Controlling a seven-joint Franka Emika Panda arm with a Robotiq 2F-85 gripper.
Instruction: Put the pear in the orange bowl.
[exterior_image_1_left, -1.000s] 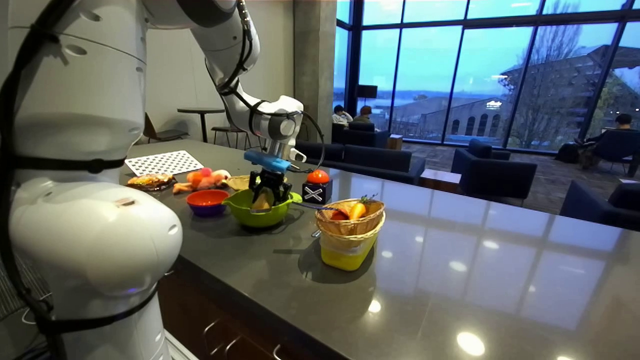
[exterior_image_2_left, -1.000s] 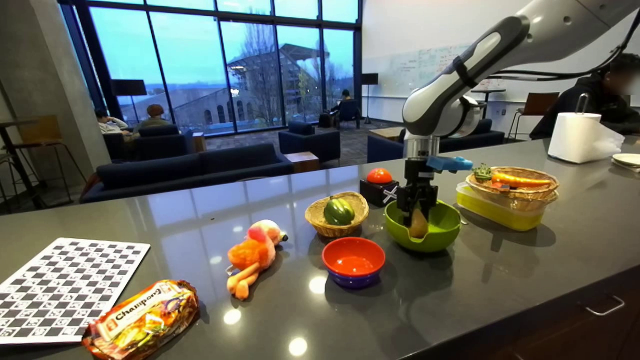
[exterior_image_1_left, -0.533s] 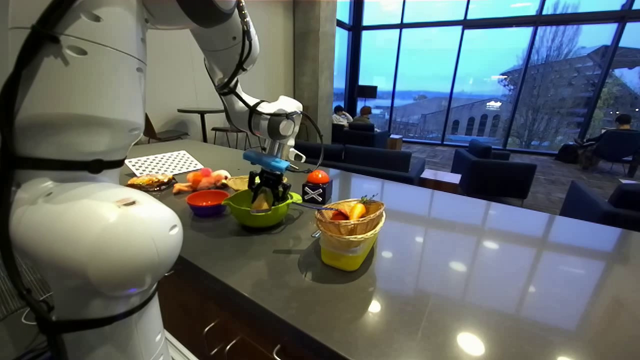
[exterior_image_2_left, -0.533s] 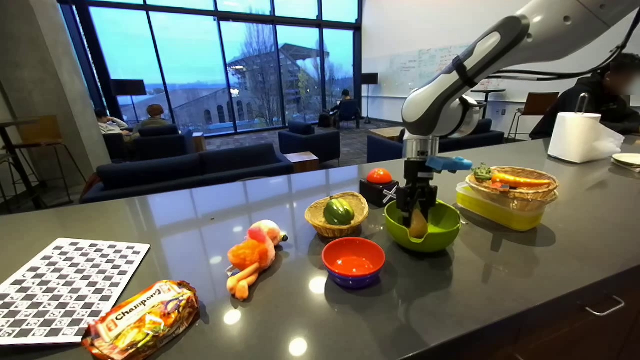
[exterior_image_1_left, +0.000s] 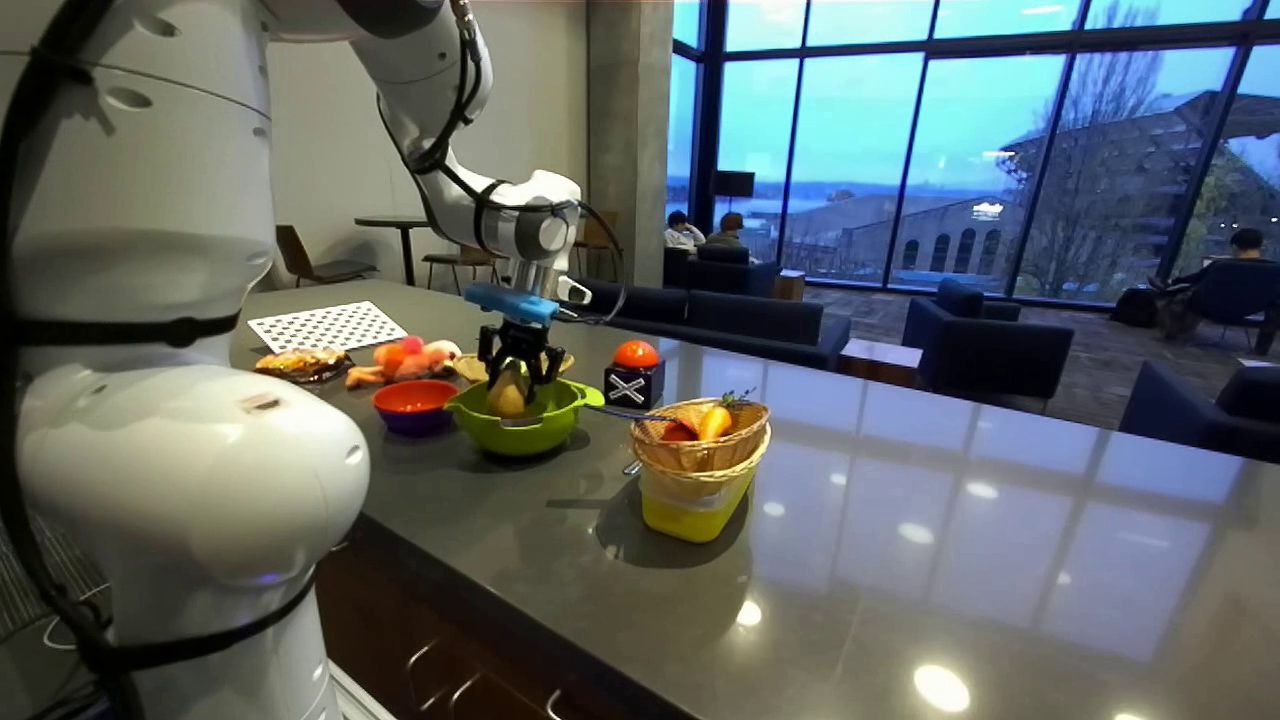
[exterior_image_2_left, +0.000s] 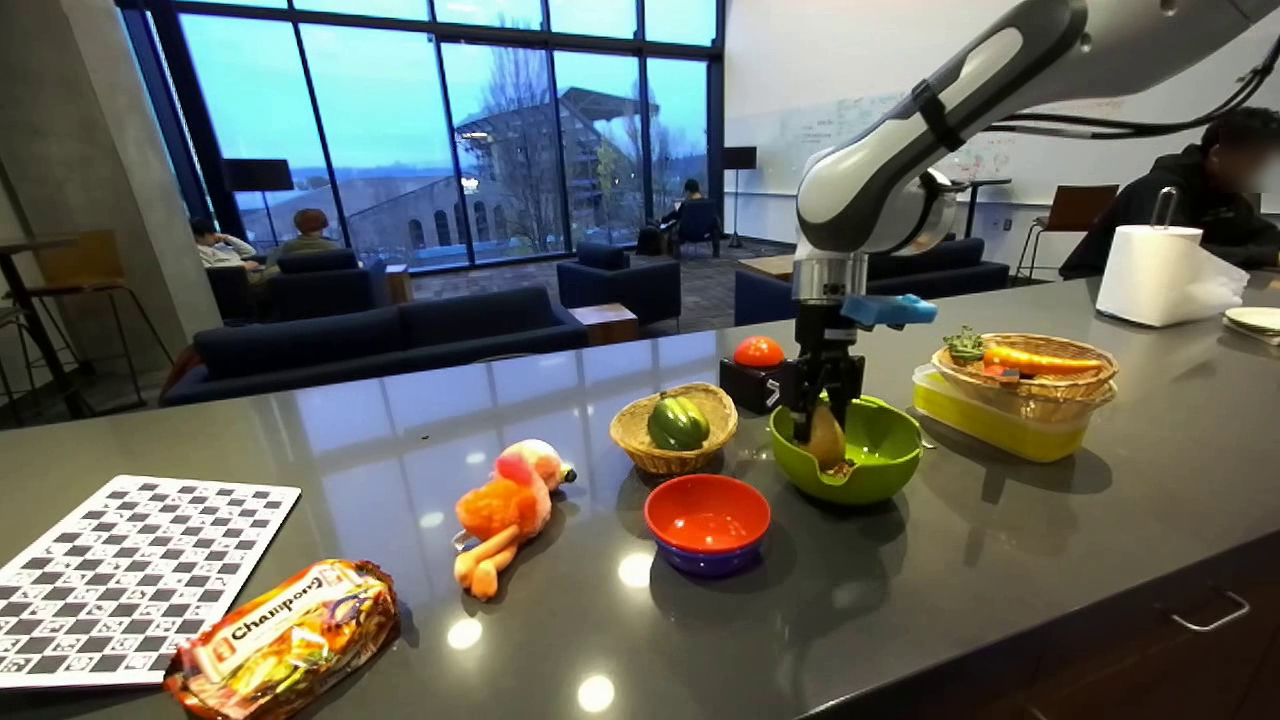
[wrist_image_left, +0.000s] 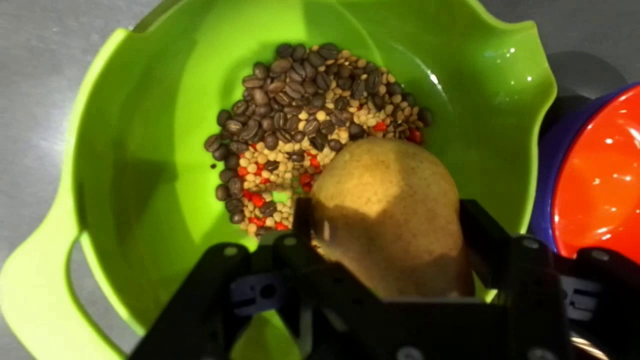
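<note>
The pear (wrist_image_left: 387, 200) is yellow-brown and rounded. My gripper (wrist_image_left: 386, 220) is shut on it, one finger on each side. In both exterior views the pear (exterior_image_1_left: 507, 393) (exterior_image_2_left: 825, 438) is inside the lime-green bowl (exterior_image_1_left: 520, 436) (exterior_image_2_left: 850, 487), its lower part near or below the rim. Beans, lentils and red bits lie on the green bowl's floor in the wrist view. The orange bowl (exterior_image_2_left: 707, 512) has an orange-red inside and a purple outside. It stands beside the green bowl, also in an exterior view (exterior_image_1_left: 413, 396), and is partly visible at the wrist view's right edge (wrist_image_left: 607, 180).
A small basket with a green vegetable (exterior_image_2_left: 678, 424) and a black box with a red button (exterior_image_2_left: 757, 370) stand behind the bowls. A basket with a carrot sits on a yellow container (exterior_image_2_left: 1010, 425). A plush toy (exterior_image_2_left: 508, 510) and a noodle packet (exterior_image_2_left: 290, 640) lie on the counter.
My gripper and the pear have moved up slightly and toward the orange bowl's side. The beans under the pear now show in an exterior view. The bowls stay in place.
</note>
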